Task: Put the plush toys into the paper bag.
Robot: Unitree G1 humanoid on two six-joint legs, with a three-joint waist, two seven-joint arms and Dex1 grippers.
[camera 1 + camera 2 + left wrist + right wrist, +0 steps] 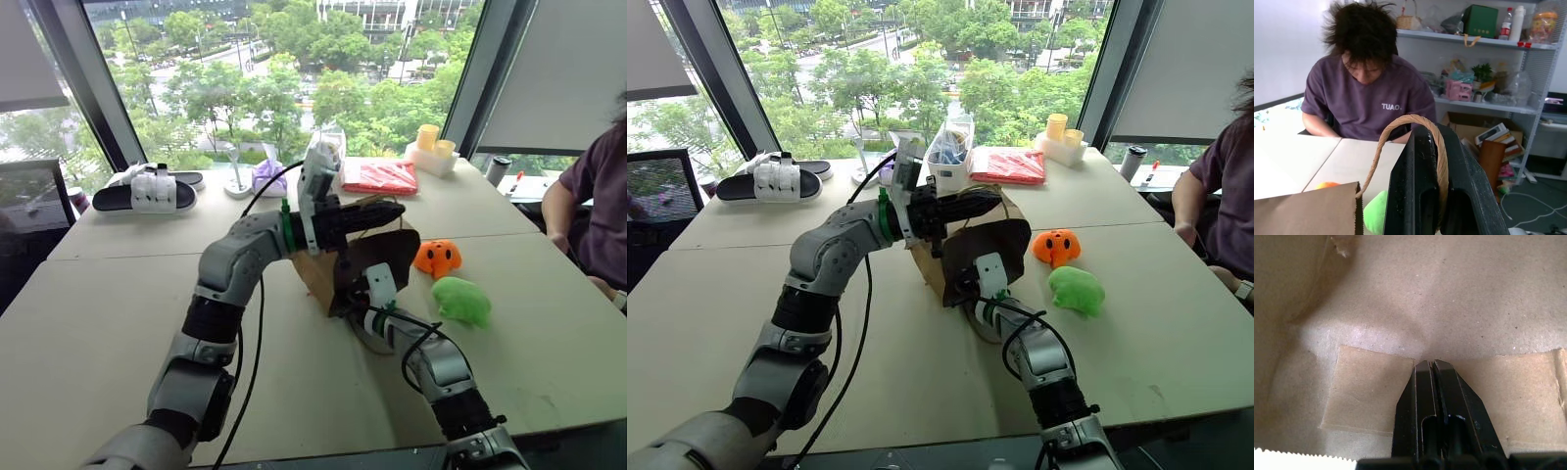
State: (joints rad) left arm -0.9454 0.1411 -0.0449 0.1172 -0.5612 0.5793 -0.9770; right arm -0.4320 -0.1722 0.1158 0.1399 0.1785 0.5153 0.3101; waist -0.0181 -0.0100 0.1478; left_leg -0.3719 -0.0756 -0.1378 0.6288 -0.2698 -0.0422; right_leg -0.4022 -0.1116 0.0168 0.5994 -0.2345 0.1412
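Left wrist view: jaws pinch the brown paper bag's (358,259) beige cord handle (1400,128); right jaws pressed together inside.

One brown kraft paper bag (377,257) with beige twisted-cord handles. Two small plush toys: one bright orange rounded one (437,258), one light green blob (462,300). One pair of black-and-white slide sandals (147,192). One flat red packet (380,177). Two pale yellow cups (435,142). One person in a purple T-shirt (593,201).
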